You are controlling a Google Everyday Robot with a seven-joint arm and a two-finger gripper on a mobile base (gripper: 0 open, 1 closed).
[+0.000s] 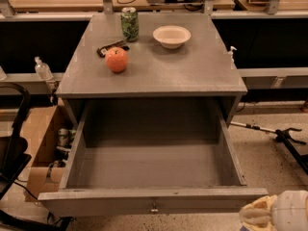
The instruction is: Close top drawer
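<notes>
The top drawer [154,165] is a wide grey wooden box pulled far out of the grey cabinet [154,76]. It is empty inside. Its front panel [144,201] runs along the bottom of the view, with a small round metal knob [154,209] at its centre. My gripper [275,214] shows as a cream and white shape at the bottom right corner, just right of and in front of the drawer front's right end, partly cut off by the frame edge.
On the cabinet top stand a green can [129,25], a cream bowl [172,36], an orange-red apple [117,59] and a dark snack bar [109,48]. A cardboard box [41,148] and black frame [12,148] sit left; a black stand leg [288,138] lies right.
</notes>
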